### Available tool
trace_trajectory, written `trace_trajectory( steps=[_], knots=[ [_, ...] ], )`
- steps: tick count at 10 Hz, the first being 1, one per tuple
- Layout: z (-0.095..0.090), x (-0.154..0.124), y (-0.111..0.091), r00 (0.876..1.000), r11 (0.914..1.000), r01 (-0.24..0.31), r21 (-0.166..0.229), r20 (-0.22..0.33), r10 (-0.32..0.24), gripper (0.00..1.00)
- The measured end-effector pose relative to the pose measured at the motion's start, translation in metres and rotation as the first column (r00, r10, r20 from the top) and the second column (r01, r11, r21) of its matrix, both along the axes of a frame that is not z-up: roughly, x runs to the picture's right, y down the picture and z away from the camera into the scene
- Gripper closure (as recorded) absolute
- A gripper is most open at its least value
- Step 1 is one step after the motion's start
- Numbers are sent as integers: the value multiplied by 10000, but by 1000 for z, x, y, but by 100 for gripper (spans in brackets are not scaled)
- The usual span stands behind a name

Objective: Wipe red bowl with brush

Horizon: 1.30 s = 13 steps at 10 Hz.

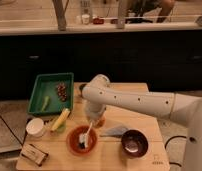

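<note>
The red bowl point(82, 141) sits on the wooden table point(109, 160) near its front left. My gripper point(93, 120) hangs just above the bowl's back rim, at the end of the white arm that bends down from its elbow point(96, 85). It is shut on the pale handle of the brush point(87, 134). The brush slants down into the bowl, and its dark bristle head rests on the bowl's inside.
A dark maroon bowl point(134, 142) stands right of the red bowl, with a grey cloth point(115, 131) between them. An orange fruit point(100, 122) lies behind the gripper. A corn cob point(60, 119), a white cup point(35, 127), a packet point(34, 153) and a green tray point(39, 97) are on the left.
</note>
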<state>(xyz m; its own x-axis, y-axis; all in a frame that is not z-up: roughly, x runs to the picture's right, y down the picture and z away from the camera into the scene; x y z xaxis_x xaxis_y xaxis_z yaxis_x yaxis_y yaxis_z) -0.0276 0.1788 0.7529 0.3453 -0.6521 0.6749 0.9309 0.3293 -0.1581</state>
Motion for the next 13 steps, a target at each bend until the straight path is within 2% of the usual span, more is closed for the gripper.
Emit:
trace_trajectory(
  steps=[2,4,6,8,11,13],
  knots=[
    [10,7,-13,9995,9997,-213,78,-228,215,100],
    [15,-1,-25,9998,9997,-109,230,-146,112,100],
    [14,-11,-35,9998,9989,171,443,39,-173,100],
    [7,-35,-37,9957,9954,698,661,556,-735,100],
    [-14,-58,-20,9799,9886,1288,781,1429,-1390,100],
    [-22,-49,-2,9778,9891,1347,595,1538,-1424,100]
  ],
)
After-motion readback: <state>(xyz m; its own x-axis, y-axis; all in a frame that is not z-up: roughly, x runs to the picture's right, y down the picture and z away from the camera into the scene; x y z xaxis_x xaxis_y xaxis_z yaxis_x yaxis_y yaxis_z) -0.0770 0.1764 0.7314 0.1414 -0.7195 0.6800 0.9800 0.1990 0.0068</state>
